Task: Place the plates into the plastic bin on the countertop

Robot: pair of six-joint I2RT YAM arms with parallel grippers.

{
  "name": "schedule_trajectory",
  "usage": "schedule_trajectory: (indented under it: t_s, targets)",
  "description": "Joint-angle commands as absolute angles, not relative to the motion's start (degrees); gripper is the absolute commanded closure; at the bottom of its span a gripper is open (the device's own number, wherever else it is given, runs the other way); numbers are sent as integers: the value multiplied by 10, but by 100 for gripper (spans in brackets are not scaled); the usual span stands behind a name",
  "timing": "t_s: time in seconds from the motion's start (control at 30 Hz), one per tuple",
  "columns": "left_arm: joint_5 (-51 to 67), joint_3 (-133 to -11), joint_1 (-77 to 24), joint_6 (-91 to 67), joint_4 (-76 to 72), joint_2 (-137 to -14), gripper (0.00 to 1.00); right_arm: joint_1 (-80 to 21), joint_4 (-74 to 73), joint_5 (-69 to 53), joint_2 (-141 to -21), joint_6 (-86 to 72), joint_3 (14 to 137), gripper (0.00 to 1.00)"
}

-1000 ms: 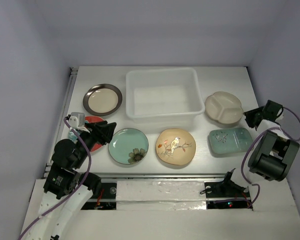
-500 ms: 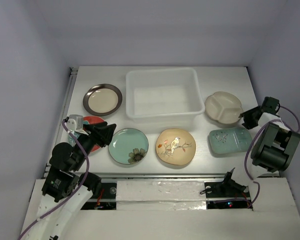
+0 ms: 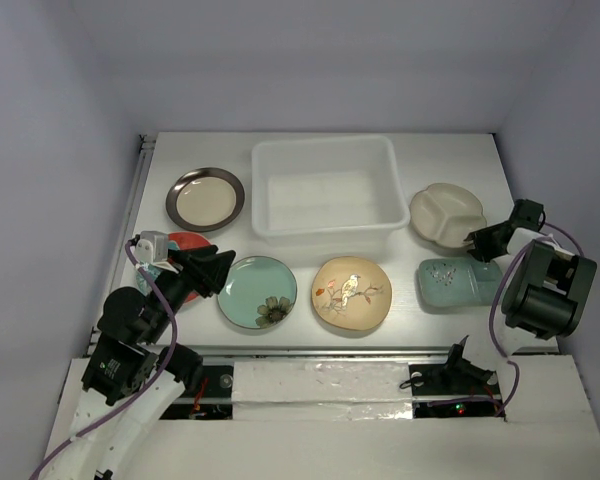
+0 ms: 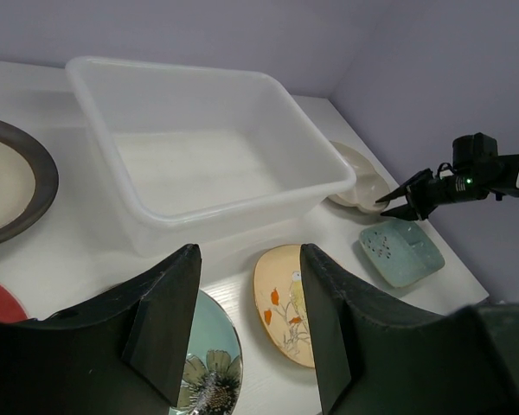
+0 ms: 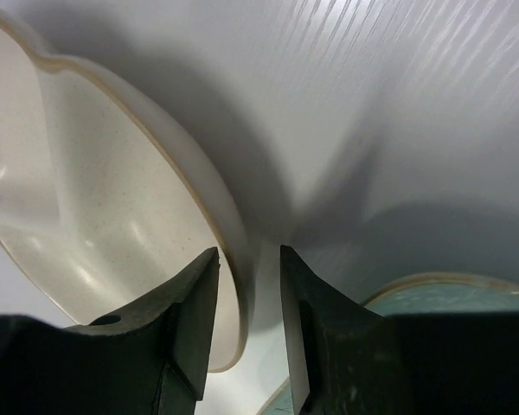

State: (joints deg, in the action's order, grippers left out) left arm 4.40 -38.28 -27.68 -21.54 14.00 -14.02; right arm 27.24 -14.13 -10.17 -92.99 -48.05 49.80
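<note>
The plastic bin (image 3: 323, 142) stands empty at the back middle of the countertop (image 3: 310, 250). Around it lie the dark-rimmed cream plate (image 3: 206, 198), the red-and-teal plate (image 3: 183, 242), the teal flower plate (image 3: 257, 291), the tan bird plate (image 3: 351, 293), the cream divided plate (image 3: 446, 213) and the pale green rectangular plate (image 3: 458, 280). My left gripper (image 3: 218, 268) is open and empty above the left edge of the flower plate (image 4: 209, 363). My right gripper (image 3: 473, 240) is open; in the right wrist view (image 5: 246, 268) its jaws straddle the divided plate's near rim (image 5: 86, 199).
Pale lavender walls close in the back and both sides. The red-and-teal plate is partly hidden under my left arm. The pale green plate (image 5: 441, 294) lies just beside my right gripper. The bin's near wall (image 4: 242, 194) faces my left gripper.
My right gripper has moved left, from the table's right edge to the divided plate's rim. My left gripper has stayed about where it was. No plate has moved.
</note>
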Motion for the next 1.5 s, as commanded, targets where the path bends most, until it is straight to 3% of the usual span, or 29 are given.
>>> schedule_trajectory:
  t_s: [0.0, 0.47, 0.6, 0.77, 0.83, 1.03, 1.47]
  targets:
    - [44, -389, -280, -218, 116, -135, 53, 248, -127, -108, -940, -519, 514, 60]
    - [29, -391, -280, -220, 122, -142, 53, 187, -173, 19, -908, -655, 520, 67]
    - [28, -391, -280, -220, 123, -142, 53, 187, -178, 34, -909, -663, 527, 100]
    - [25, -392, -280, -219, 124, -149, 53, 187, -86, 6, -881, -657, 487, 100]
    - [26, -392, -280, -219, 125, -153, 53, 192, 40, -42, -849, -642, 447, 100]
    - [26, -390, -280, -219, 124, -163, 53, 223, 120, -103, -756, -623, 434, 100]
    - [24, -388, -280, -221, 121, -170, 54, 248, 52, -225, -633, -563, 583, 100]
